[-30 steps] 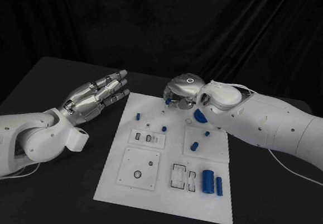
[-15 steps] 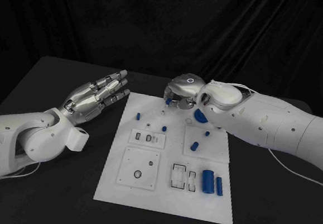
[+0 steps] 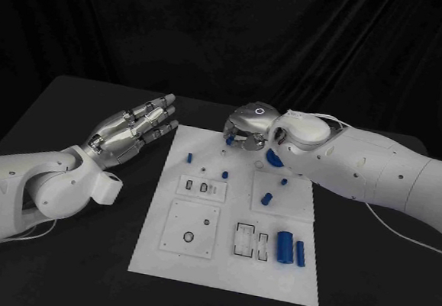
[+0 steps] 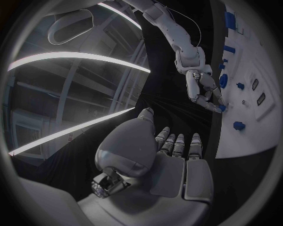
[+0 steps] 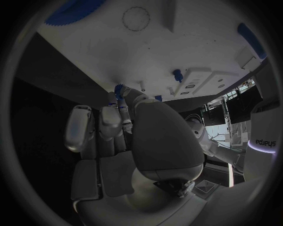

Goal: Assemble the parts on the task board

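At the far edge of the task board (image 3: pixel 233 224), the right hand (image 3: pixel 249 126) pinches a small blue part (image 3: pixel 230 138) in its fingers (image 4: pixel 207 100), long axis seemingly upright above the board, while the left hand (image 3: pixel 135 129), fingers spread and empty, hovers off the board's left edge, farther away.

— we see a dim scene in the head view: black drapes and black table (image 3: pixel 59 122) swallow the light, while the task board (image 3: pixel 235 224) and white arms stand out bright.

— light falls from above; a small lit ring sits on the right hand (image 3: pixel 253 123), behind its fingers.

— in the left wrist view, bright ceiling strips streak beyond the left hand (image 4: pixel 159 160).

— both wrist views bend straight edges and darken at the rim; near palms look soft.
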Controlling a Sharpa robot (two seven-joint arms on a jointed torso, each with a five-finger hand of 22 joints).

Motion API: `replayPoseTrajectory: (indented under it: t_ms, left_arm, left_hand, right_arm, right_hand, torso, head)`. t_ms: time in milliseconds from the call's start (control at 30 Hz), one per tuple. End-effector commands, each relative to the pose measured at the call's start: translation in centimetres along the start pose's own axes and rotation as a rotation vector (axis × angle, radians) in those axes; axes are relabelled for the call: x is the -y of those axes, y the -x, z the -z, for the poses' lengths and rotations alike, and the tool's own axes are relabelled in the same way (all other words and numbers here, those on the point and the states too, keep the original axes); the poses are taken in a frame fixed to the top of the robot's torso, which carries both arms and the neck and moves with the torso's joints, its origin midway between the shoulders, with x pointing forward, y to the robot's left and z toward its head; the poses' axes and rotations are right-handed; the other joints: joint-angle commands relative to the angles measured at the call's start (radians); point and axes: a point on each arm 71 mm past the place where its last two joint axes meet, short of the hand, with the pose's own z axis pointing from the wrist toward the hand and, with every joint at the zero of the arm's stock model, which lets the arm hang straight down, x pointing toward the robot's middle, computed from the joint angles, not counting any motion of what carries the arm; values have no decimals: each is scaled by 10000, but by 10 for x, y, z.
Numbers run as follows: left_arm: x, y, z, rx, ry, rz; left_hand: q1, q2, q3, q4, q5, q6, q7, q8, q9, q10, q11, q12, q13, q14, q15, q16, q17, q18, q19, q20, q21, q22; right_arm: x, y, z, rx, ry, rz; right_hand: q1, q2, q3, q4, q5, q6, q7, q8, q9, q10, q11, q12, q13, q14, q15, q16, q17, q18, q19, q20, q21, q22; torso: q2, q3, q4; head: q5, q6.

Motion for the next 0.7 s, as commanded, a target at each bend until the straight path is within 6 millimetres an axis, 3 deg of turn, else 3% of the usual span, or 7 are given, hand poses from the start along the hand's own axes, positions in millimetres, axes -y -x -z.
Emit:
replayPoseTrajectory:
  t_ms: [33, 467, 500, 533, 567, 633, 700]
  left_arm:
    - [3, -1, -1, -101, -326, 81]
    - [2, -1, -2, -100, -302, 74]
    - [2, -1, -2, -103, -299, 75]
    - [2, -1, -2, -105, -297, 77]
    - [2, -1, -2, -107, -294, 78]
    - [2, -1, -2, -111, -288, 80]
    - [1, -1, -2, -112, -280, 81]
  left_hand:
    - [111, 29, 47, -12, 52, 29, 16, 66, 8, -6, 38, -61, -9, -4, 100, -36, -12, 182, 29, 64, -34, -12]
    - [134, 35, 84, -16, 81, 18, 1, 66, 5, -8, 34, -62, -10, -4, 106, -36, -12, 183, 29, 73, -34, -12]
    - [134, 35, 84, -16, 81, 18, 1, 66, 5, -8, 34, -62, -10, -4, 106, -36, -12, 183, 29, 73, -34, -12]
    - [134, 35, 84, -16, 81, 18, 1, 66, 5, -8, 34, -62, -10, -4, 106, -36, -12, 183, 29, 73, -34, -12]
    - [142, 37, 98, -17, 89, 6, -1, 63, 3, -10, 32, -62, -11, -4, 108, -36, -12, 183, 29, 76, -34, -12]
    - [142, 37, 98, -17, 89, 6, -1, 63, 3, -10, 32, -62, -11, -4, 108, -36, -12, 183, 29, 76, -34, -12]
    - [142, 37, 98, -17, 89, 6, -1, 63, 3, -10, 32, -62, -11, -4, 108, -36, -12, 183, 29, 76, -34, -12]
  right_arm:
    - [1, -5, 1, -379, -138, -66]
    - [2, -6, 2, -461, -354, -96]
    - [2, -6, 2, -490, -434, -98]
    - [3, -6, 2, -501, -521, -98]
    - [4, -6, 2, -497, -609, -97]
    - [5, -6, 3, -436, -768, -88]
    - [7, -5, 4, -239, -898, -68]
  right_hand:
    - [-61, -36, 46, 16, -59, -122, 23, -59, -5, -100, 27, -32, 4, -86, 7, -20, -18, -5, -29, 65, -75, -1]
    - [-112, -85, 94, 27, -110, -422, -30, -241, -46, -330, 22, -45, -5, -147, 12, -30, -36, -4, -62, 72, -96, 19]
    - [-150, -130, 96, 45, -147, -727, -106, -411, -119, -497, 46, -47, -18, -171, 29, -49, -65, 0, -83, 79, -117, 1]
    - [-258, -251, 87, 91, -307, -1542, -442, -847, -320, -1045, 128, -36, -31, -233, 88, -86, -124, 9, -137, 109, -172, -38]
    - [-322, -309, 34, 98, -429, -2080, -635, -904, -463, -1511, 184, -46, -30, -289, 136, -125, -191, 26, -197, 138, -238, -99]
    - [-442, -354, -277, 15, -636, -4262, -1075, -957, -991, -2841, 245, -29, -18, -595, 201, -414, -657, 118, -506, 233, -590, -449]
    - [-510, -269, -571, -56, -655, -5159, -1163, -995, -1225, -3323, 297, -14, 1, -700, 246, -436, -723, 152, -610, 292, -723, -528]
  torso:
    - [1, 0, 29]
    - [-3, -4, 23]
    - [-3, -5, 26]
    - [-1, -5, 27]
    - [1, -5, 30]
    - [1, -1, 26]
    - [-2, 0, 24]
  head:
    - [-17, -6]
    - [-9, -29]
    - [-9, -33]
    - [-9, -34]
    - [-11, -34]
    - [-7, -26]
    - [-2, -25]
